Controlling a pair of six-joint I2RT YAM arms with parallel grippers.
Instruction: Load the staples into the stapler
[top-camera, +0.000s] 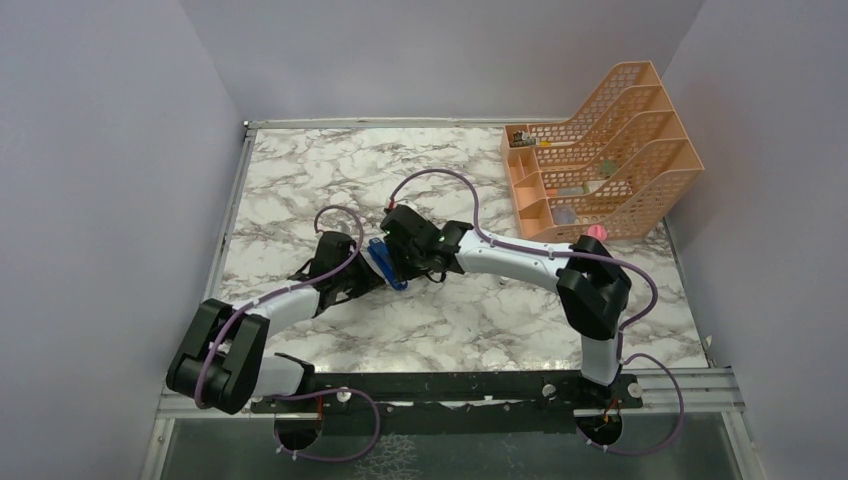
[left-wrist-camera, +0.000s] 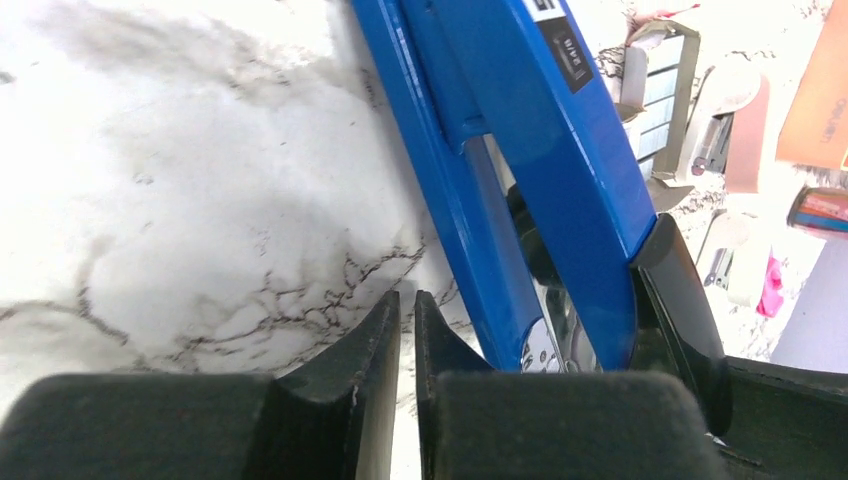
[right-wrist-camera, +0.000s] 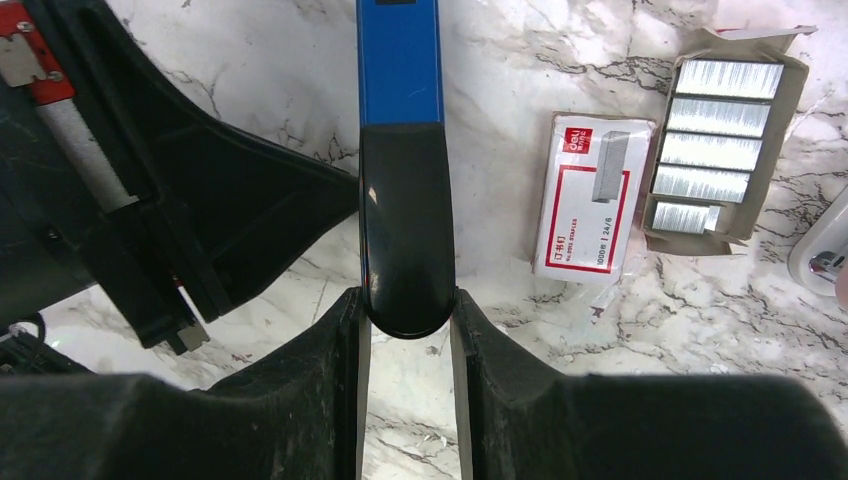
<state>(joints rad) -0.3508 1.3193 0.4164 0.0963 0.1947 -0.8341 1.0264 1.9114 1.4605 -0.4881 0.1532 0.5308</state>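
The blue stapler (top-camera: 385, 268) lies on the marble table between the two grippers. My right gripper (right-wrist-camera: 405, 312) is shut on the black end of its top arm (right-wrist-camera: 405, 240), one finger on each side. My left gripper (left-wrist-camera: 407, 300) is shut with only a thin slit between the fingers and holds nothing. It rests just left of the stapler's blue body (left-wrist-camera: 530, 150). The pink-and-white staple box (right-wrist-camera: 590, 195) and the grey tray of silvery staple strips (right-wrist-camera: 715, 140) lie on the table right of the stapler. The tray also shows in the left wrist view (left-wrist-camera: 660, 85).
An orange mesh file organizer (top-camera: 600, 150) stands at the back right, a small pink thing (top-camera: 597, 232) in front of it. A white object (right-wrist-camera: 825, 250) lies at the right edge, past the tray. The left gripper's black body (right-wrist-camera: 180, 200) sits close on the stapler's left.
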